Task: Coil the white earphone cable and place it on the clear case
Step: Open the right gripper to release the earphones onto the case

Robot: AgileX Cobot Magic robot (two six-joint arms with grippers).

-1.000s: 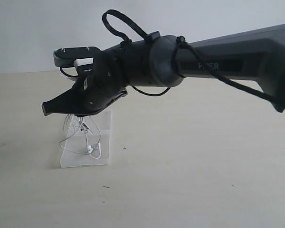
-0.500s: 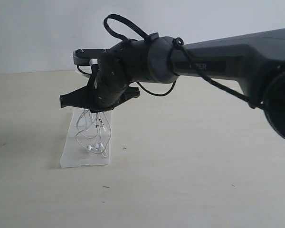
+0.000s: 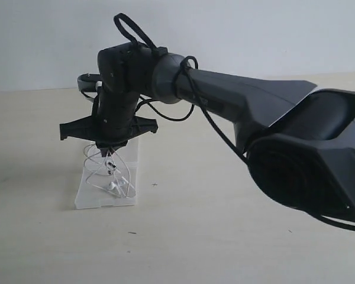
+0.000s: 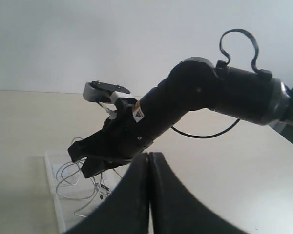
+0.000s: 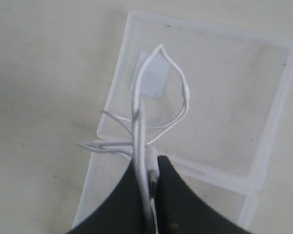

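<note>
**Desk:** Right arm first. What do the fingers have?

**Operator:** I see the right gripper (image 5: 146, 163) with its fingers (image 5: 178, 209) drawn together on the white earphone cable (image 5: 136, 122). Several strands are pinched between the tips. The exterior view shows the gripper (image 3: 109, 147) pointing down, with the cable (image 3: 114, 185) hanging from it in loose loops.

**Desk:** Where is the cable relative to the case?

**Operator:** It hangs over the clear case (image 5: 273, 117), which lies opened flat on the table (image 3: 225, 236). One loop crosses the white square sticker (image 5: 154, 80) on one panel. A few strands reach past the case's edge on one side. I cannot tell whether the lowest loops and earbuds touch the plastic.

**Desk:** And the left arm?

**Operator:** The left gripper (image 4: 150, 156) has its fingers (image 4: 132, 204) pressed together along a thin seam, with nothing between them. It is held clear of the case (image 4: 51, 170) and faces the right arm.
</note>
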